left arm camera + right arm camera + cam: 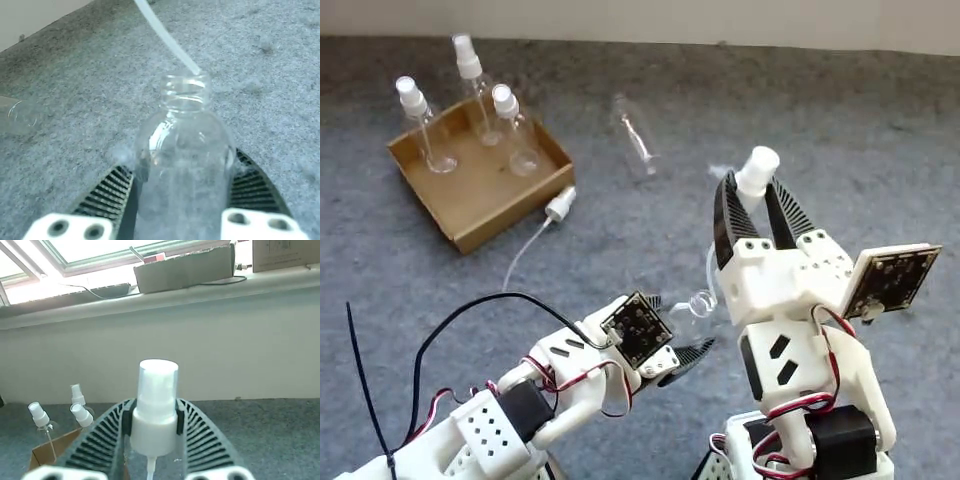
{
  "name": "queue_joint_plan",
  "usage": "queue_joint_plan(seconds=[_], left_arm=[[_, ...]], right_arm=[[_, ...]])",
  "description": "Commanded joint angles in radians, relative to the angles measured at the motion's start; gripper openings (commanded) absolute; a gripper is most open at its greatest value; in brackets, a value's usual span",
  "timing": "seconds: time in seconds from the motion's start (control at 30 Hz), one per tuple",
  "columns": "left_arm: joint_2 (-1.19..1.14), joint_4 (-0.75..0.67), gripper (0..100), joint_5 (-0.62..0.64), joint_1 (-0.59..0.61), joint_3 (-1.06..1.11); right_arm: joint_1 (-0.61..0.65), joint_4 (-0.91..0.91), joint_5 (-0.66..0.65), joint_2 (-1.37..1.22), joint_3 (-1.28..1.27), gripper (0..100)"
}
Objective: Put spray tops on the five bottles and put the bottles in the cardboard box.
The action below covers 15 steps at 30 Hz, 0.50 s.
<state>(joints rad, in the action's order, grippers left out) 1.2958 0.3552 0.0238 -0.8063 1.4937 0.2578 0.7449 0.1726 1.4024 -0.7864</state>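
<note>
My left gripper (pixel 676 326) is shut on a clear, uncapped bottle (pixel 182 150), which it holds tilted with the open neck (pixel 184 89) up. Above it, my right gripper (pixel 752 186) is shut on a white spray top (pixel 155 405). The top's thin tube (pixel 167 37) slants down to the rim of the bottle's neck. The cardboard box (pixel 460 205) at the far left holds three upright bottles with spray tops (pixel 506 100). Another uncapped bottle (pixel 634 132) lies on the carpet. A loose spray top (pixel 560 204) with its tube lies beside the box.
Grey carpet (pixel 860 120) covers the table. Black and red cables (pixel 440 340) loop around the left arm at the near edge. A pale wall runs along the far side.
</note>
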Motion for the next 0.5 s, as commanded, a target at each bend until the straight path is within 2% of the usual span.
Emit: queue_joint_plan(seconds=[0.0,0.47], left_arm=[[0.016,-0.035,8,0.011,0.001,-0.016],[0.016,-0.037,8,0.011,0.002,-0.022]], right_arm=[[-0.038,-0.068,-0.052,0.004,0.015,0.7],[-0.041,-0.064,-0.060,0.005,0.008,0.7]])
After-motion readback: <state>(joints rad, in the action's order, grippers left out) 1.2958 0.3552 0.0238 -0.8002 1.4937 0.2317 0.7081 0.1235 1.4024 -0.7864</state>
